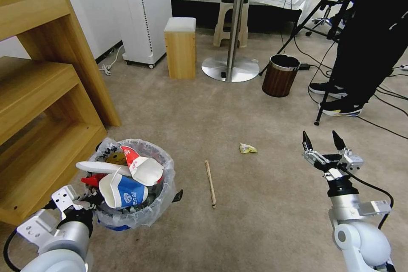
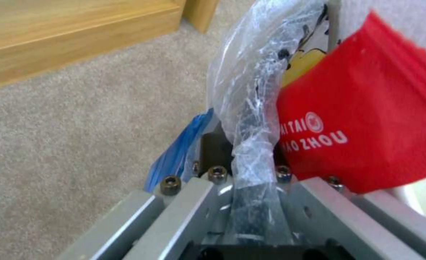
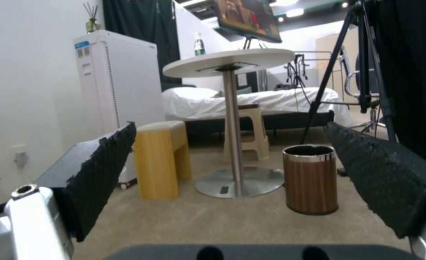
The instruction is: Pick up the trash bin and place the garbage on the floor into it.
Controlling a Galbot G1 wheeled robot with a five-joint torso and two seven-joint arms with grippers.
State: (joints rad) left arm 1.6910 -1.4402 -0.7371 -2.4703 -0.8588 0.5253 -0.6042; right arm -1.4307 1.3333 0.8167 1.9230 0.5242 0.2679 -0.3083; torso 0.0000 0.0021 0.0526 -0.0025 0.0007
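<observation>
The trash bin point(image 1: 166, 187), lined with a clear plastic bag, is low at my left front, piled with garbage: a blue-white paper cup point(image 1: 124, 194), a red-white carton point(image 1: 143, 166) and a white slipper point(image 1: 100, 166). My left gripper point(image 1: 93, 199) is shut on the bin's near rim; in the left wrist view the gripper point(image 2: 247, 180) clamps the bag-covered rim point(image 2: 251, 119) beside a red wrapper point(image 2: 367, 119). On the carpet lie a wooden stick point(image 1: 210, 183) and a yellow crumple point(image 1: 247, 148). My right gripper point(image 1: 322, 141) hovers open to the right of them, its fingers point(image 3: 104, 169) wide apart.
A wooden shelf unit point(image 1: 46, 93) stands close on the left of the bin. Farther off are a brown bin with a chrome rim point(image 1: 280, 75), a round pedestal table point(image 1: 231, 68), a wooden stool point(image 1: 180, 46), a tripod and a standing person's legs point(image 1: 365, 51).
</observation>
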